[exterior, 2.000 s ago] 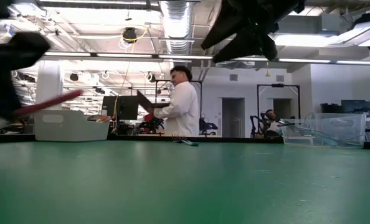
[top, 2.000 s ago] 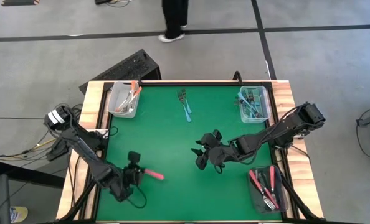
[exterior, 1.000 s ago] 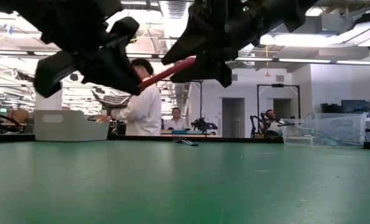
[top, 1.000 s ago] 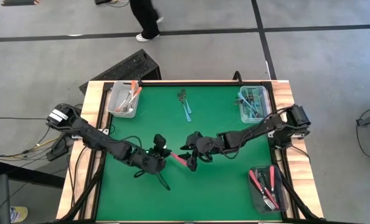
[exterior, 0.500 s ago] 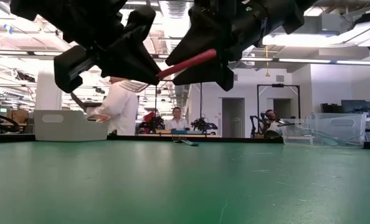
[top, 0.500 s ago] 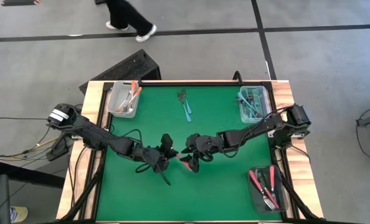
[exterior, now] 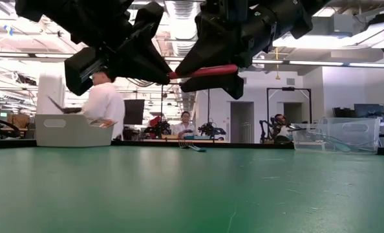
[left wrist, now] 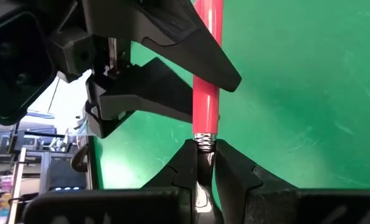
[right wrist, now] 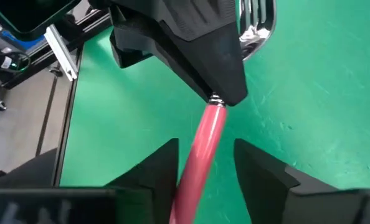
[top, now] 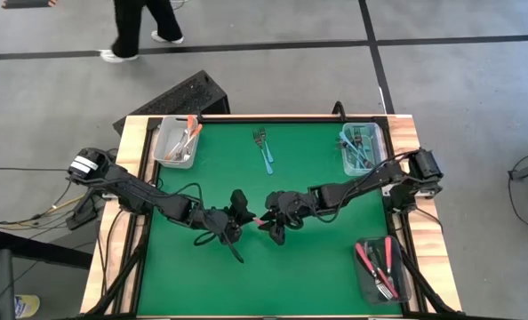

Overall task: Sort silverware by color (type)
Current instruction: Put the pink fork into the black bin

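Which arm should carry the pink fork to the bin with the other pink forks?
The right arm. Its open gripper sits around the pink fork handle, and the dark bin of pink forks is on its side. The left gripper pinches the fork's neck, far from that bin.

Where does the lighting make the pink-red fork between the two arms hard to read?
Low view: bright ceiling lights behind leave the left gripper and the right gripper as dark silhouettes; only the pink-red fork shows colour. Right wrist view: the fork's metal tines catch glare. High view: the table is evenly lit.
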